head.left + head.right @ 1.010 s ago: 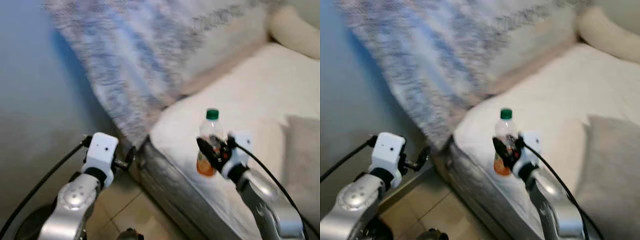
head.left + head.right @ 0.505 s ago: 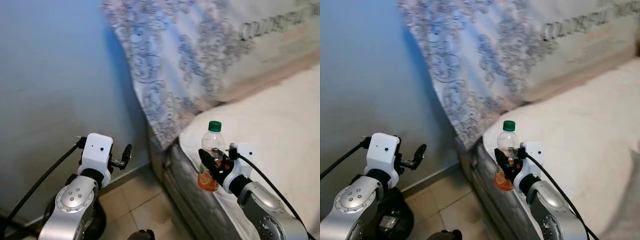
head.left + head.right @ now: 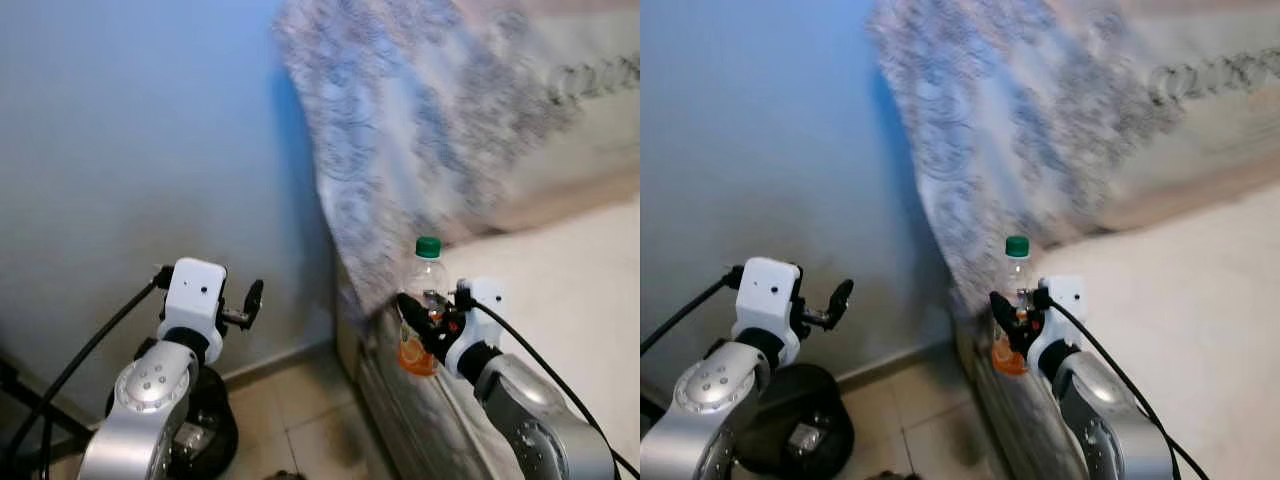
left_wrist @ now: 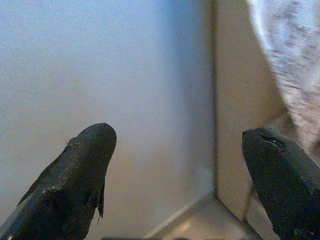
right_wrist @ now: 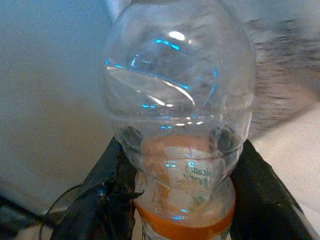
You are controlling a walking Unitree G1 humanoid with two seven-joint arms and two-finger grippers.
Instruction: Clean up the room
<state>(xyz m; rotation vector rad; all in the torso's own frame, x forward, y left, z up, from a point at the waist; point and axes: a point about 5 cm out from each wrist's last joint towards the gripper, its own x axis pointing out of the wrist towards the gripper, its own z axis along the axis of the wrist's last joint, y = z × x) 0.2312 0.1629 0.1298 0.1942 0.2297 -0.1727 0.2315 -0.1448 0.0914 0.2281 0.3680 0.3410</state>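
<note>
Carrying a picked-up bottle (image 3: 423, 305) away from the bed (image 3: 560, 290), mid-way through tidying the room.

Right end effector (image 3: 418, 322) clamped around the lower body of the clear, green-capped bottle, held upright in the air just over the near edge of the mattress; orange label and a little orange liquid visible at the base. Left end effector (image 4: 185, 170) spread wide with nothing between its fingers (image 4: 75, 170), raised toward the plain blue-grey wall (image 3: 130, 150). Judged next: reaching the bin or a proper resting place, keeping the bottle upright meanwhile. Patterned cover (image 3: 420, 130) draped over the bed's end; tiled floor (image 3: 290, 400) below; a small black waste bin on the floor by the wall, some rubbish inside.
</note>
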